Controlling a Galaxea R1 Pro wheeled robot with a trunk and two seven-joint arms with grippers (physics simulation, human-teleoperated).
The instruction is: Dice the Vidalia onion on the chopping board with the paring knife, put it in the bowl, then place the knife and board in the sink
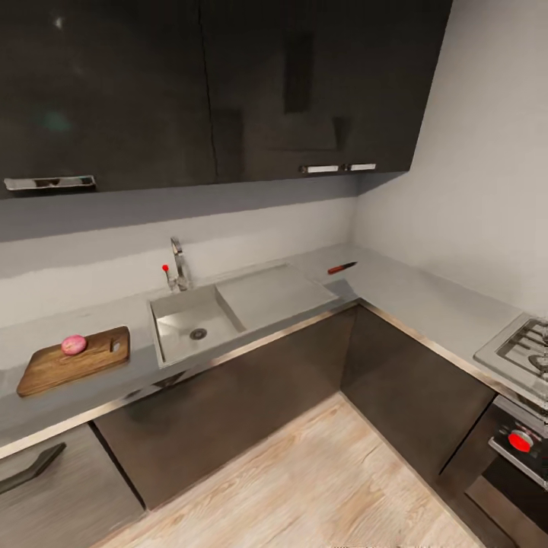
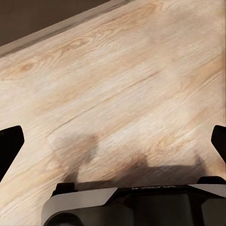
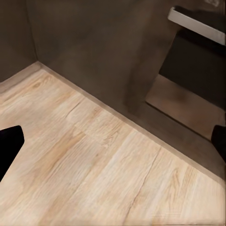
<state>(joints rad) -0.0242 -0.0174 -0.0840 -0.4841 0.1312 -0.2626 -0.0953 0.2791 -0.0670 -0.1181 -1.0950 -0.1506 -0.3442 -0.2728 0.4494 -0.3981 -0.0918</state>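
We find the Vidalia onion [image 1: 74, 345] already sitting on the chopping board [image 1: 72, 361], toward its far left part, so we judge the first step done: the sink [image 1: 194, 323] to the right of the board holds nothing but its drain, and the onion rests where it can be cut. The board lies flat on the countertop [image 1: 426, 301], left of the basin, slot end toward the sink, which keeps the later drop into the sink short. The paring knife [image 1: 342, 268] lies well apart, on the far right stretch of the worktop past the drainboard near the corner, red handle to the left and blade pointing right; we read fetching it as the next step, and it will call for a move along the counter. We cannot spot the bowl in these views. The tap [image 1: 178, 266] with its red knob stands behind the basin, and a stove [image 1: 521, 346] sits at the near right. Our left gripper [image 2: 113, 141] hangs over bare wooden floor [image 2: 122, 80], its dark fingertips far apart at the picture's edges with nothing between them; our right gripper [image 3: 113, 141] is likewise spread wide and holds nothing, aimed at floor beside the dark cabinets [image 3: 94, 42].
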